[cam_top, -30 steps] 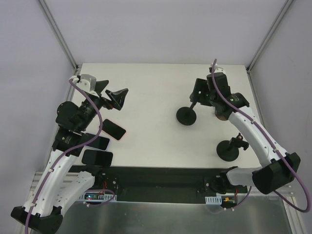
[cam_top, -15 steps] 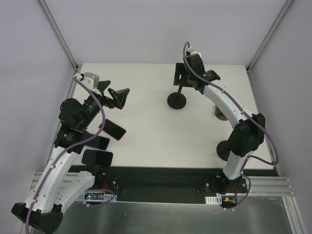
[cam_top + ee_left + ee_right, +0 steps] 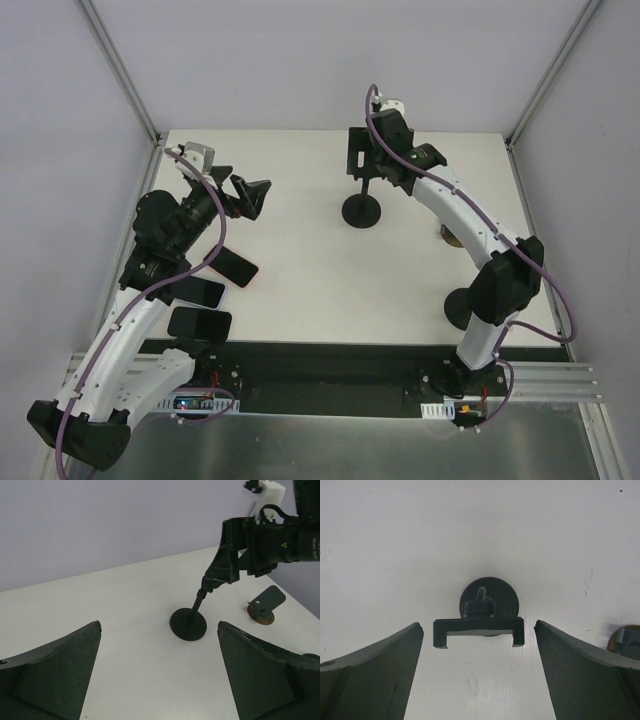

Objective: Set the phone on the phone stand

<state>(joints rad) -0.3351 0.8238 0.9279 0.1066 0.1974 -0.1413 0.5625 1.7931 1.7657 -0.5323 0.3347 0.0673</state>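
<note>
The left gripper (image 3: 252,192) and right gripper (image 3: 360,158) are being held wide open, empty; the stiff, slick phone (image 3: 233,265) behind the left likely needs pinching across its edges

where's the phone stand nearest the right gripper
Top view: the phone stand stands at the far centre of the table, under the open right gripper.

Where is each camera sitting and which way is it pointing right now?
Top external: above and behind the bases, looking down on the table; left arm and right arm show.
Left wrist: over the table's left, facing across to the phone stand and right arm; left end effector's fingers frame it.
Right wrist: directly above the stand, looking down; right end effector's open fingers flank it.
All three share the phone stand.
</note>
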